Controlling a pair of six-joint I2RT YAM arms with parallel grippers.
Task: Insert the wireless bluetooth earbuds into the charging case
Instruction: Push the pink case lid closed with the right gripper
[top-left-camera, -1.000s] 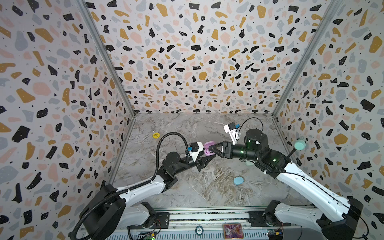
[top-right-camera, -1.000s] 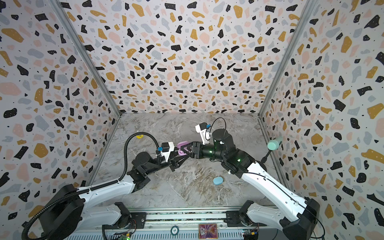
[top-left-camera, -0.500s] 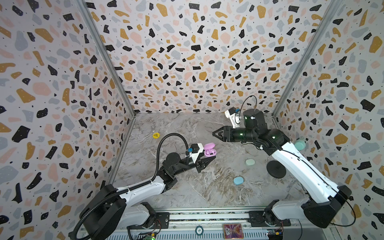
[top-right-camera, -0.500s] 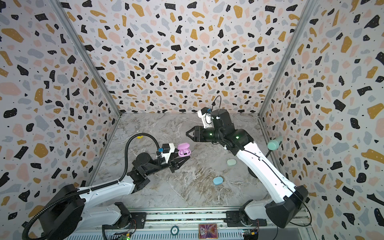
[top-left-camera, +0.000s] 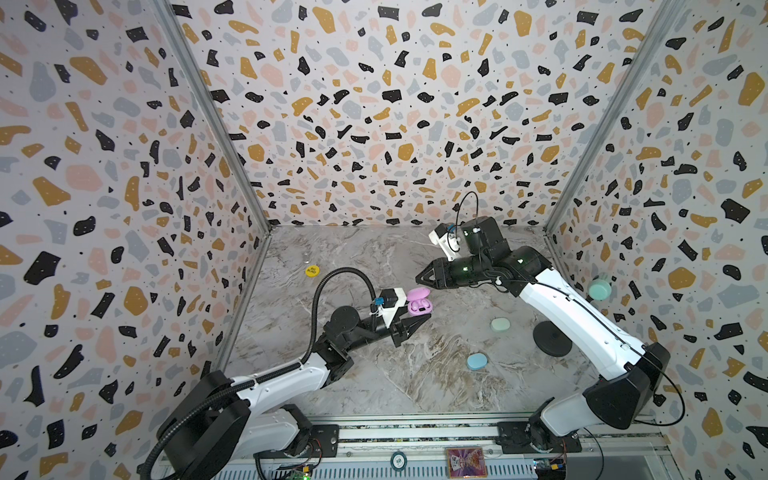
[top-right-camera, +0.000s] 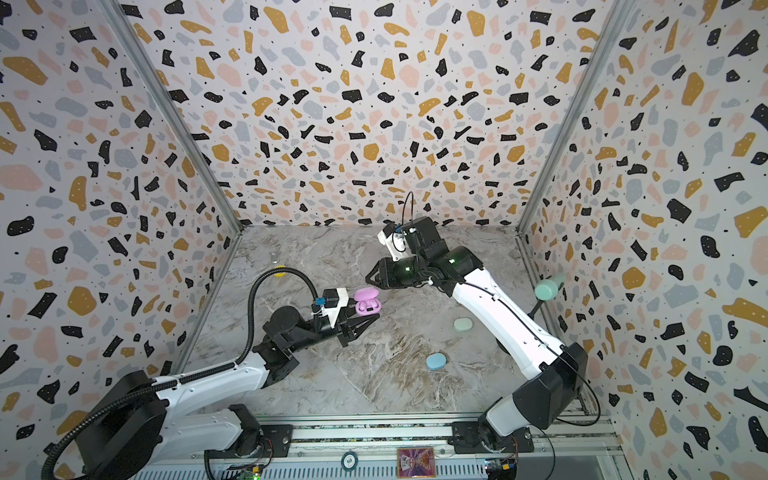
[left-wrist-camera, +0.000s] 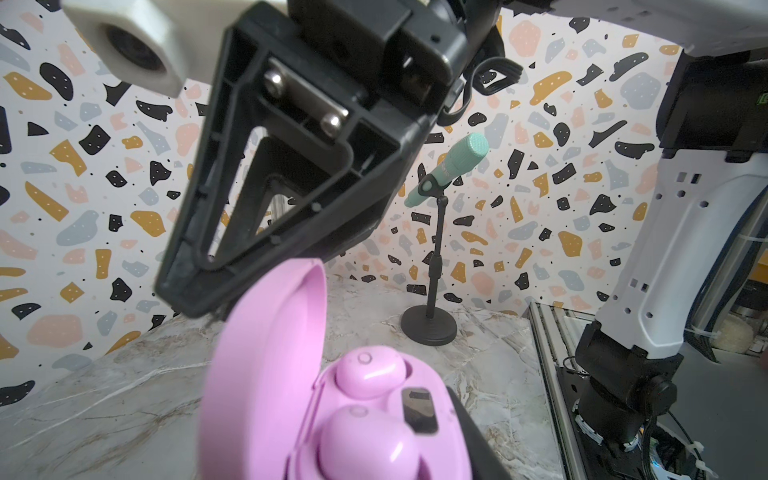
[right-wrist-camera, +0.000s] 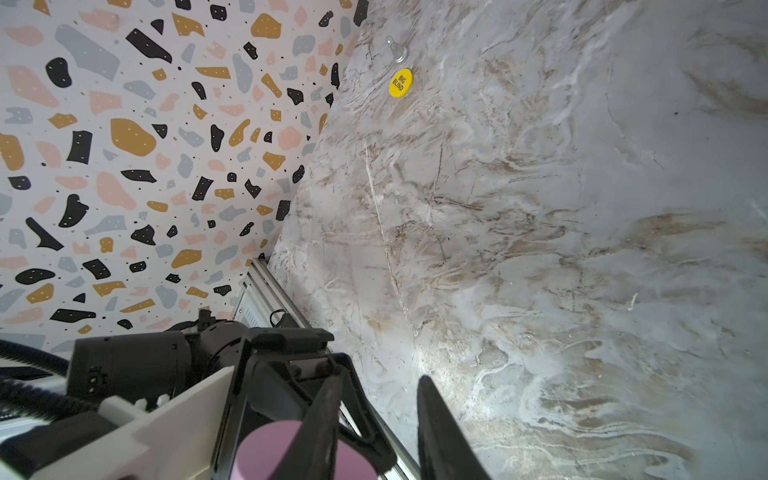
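My left gripper (top-left-camera: 415, 320) (top-right-camera: 365, 320) is shut on the pink charging case (top-left-camera: 419, 306) (top-right-camera: 368, 305), held well above the table with its lid up. In the left wrist view two pink earbuds (left-wrist-camera: 370, 372) (left-wrist-camera: 365, 444) sit side by side in the case's wells, below the raised lid (left-wrist-camera: 266, 374). My right gripper (top-left-camera: 419, 278) (top-right-camera: 369, 275) hangs just above and behind the case, apart from it. Its fingers (right-wrist-camera: 328, 415) stand a little apart in the right wrist view, with part of the pink case showing between them.
A closed mint case (top-left-camera: 500, 324) and a closed blue case (top-left-camera: 476, 361) lie on the marble table to the right. A mint microphone (top-left-camera: 599, 289) on a black stand (top-left-camera: 552, 338) is by the right wall. A yellow chip (top-left-camera: 312, 271) lies at back left.
My right gripper has drawn back from the pink case, up toward the rear, and its jaws have narrowed. The left gripper has kept still with the case.
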